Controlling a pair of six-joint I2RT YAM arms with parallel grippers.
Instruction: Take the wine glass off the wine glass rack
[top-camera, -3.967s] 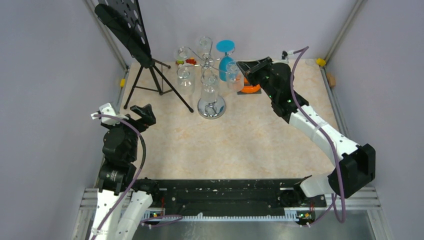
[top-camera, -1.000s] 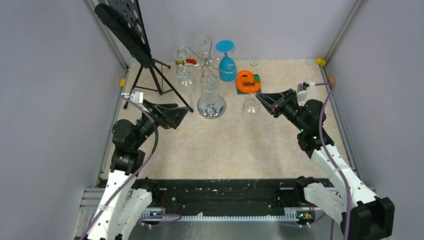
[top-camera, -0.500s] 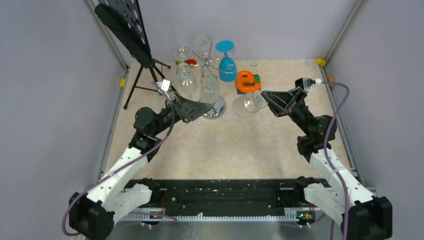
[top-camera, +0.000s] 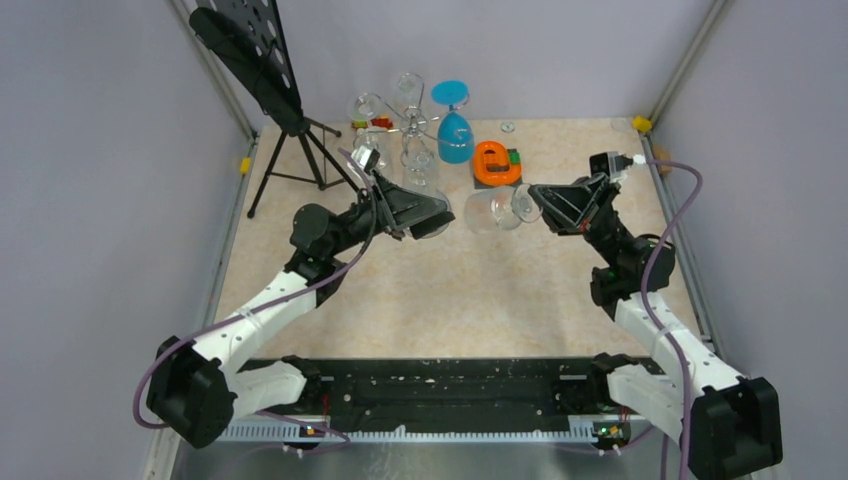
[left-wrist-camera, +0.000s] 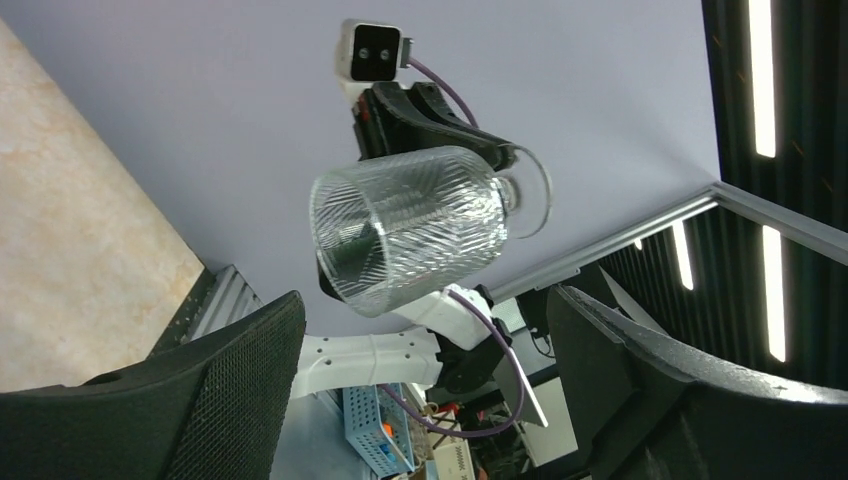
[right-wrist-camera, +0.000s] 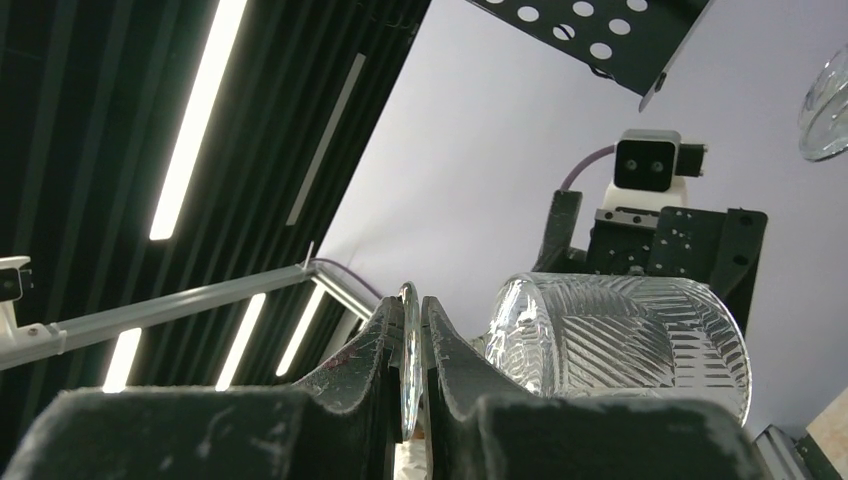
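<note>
My right gripper (top-camera: 540, 203) is shut on the round foot of a clear ribbed wine glass (top-camera: 492, 210), held sideways in the air with its mouth toward the left arm. In the right wrist view the foot (right-wrist-camera: 408, 360) sits edge-on between my fingers and the bowl (right-wrist-camera: 620, 335) lies to the right. My left gripper (top-camera: 438, 212) is open, its jaws wide apart, facing the glass mouth a short way off. The glass (left-wrist-camera: 410, 225) floats ahead of it in the left wrist view. The chrome wine glass rack (top-camera: 410, 125) stands at the back, partly hidden by my left arm, with clear glasses still hanging.
A blue wine glass (top-camera: 454, 125) hangs on the rack's right side. An orange object (top-camera: 494, 163) lies on the table beside it. A black tripod music stand (top-camera: 268, 80) fills the back left corner. Walls close in on both sides.
My right gripper has carried the glass off the rack, forward, and tipped it sideways. My left arm has swung from the left edge to the centre, toward the glass mouth.
</note>
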